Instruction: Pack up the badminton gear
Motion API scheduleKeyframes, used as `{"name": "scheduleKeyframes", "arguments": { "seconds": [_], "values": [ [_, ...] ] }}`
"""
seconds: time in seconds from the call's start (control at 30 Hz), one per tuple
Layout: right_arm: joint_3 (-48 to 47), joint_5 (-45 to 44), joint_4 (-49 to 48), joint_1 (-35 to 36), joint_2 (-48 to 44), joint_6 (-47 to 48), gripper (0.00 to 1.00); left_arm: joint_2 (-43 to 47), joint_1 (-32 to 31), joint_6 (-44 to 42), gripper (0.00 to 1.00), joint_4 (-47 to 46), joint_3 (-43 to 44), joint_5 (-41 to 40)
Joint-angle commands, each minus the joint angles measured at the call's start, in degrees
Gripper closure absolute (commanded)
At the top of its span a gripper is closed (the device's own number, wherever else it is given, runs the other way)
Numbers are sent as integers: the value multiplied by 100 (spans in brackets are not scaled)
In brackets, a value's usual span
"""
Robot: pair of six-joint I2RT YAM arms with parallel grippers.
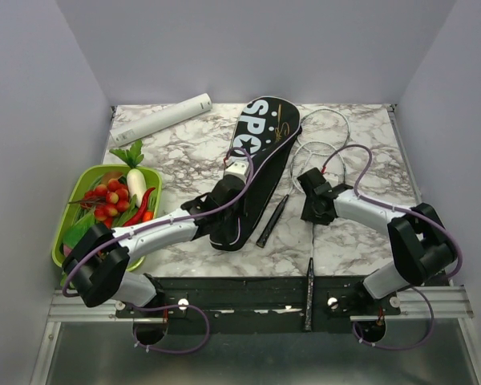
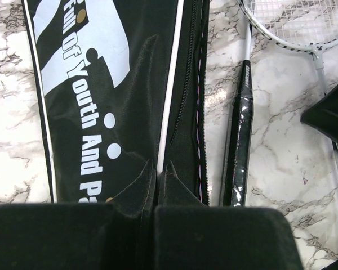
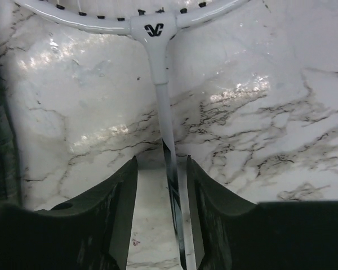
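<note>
The black bag (image 1: 255, 164) with white lettering lies at mid-table, and it fills about half of the left wrist view (image 2: 101, 112). My left gripper (image 1: 229, 173) is shut on the bag's fabric beside the white piping and zip edge (image 2: 158, 167). Two pale racket heads (image 1: 319, 144) overlap right of the bag. One racket's black handle (image 1: 272, 220) lies beside the bag and shows in the left wrist view (image 2: 240, 140). My right gripper (image 1: 311, 200) is open and straddles the other racket's thin shaft (image 3: 158, 84) without touching it (image 3: 162, 163). That racket's handle (image 1: 310, 293) reaches the front edge.
A green tray (image 1: 154, 178) of toy vegetables stands at the left. A white cylinder (image 1: 160, 119) lies at the back left. Grey walls close in the table on three sides. A black rail (image 1: 240, 293) runs along the front edge.
</note>
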State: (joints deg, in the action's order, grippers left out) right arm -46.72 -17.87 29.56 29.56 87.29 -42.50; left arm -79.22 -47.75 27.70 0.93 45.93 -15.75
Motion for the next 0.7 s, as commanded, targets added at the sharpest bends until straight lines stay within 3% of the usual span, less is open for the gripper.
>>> {"name": "scheduleKeyframes", "arguments": {
  "seconds": [0.0,0.13,0.17,0.5,0.67],
  "values": [
    [31,187,-319,-21,219,128,58,-155,37,-46,100,-286,56,-25],
    [101,266,-363,-21,237,207,84,-199,37,-55,100,-260,56,-60],
    [110,266,-346,-21,210,216,99,-199,29,-46,100,-251,65,-69],
    [75,37,497,49,-1222,470,99,-173,29,-54,100,-119,258,-34],
    [5,134,1104,515,-1758,532,99,-199,29,-37,100,-102,390,10]
  ]
}}
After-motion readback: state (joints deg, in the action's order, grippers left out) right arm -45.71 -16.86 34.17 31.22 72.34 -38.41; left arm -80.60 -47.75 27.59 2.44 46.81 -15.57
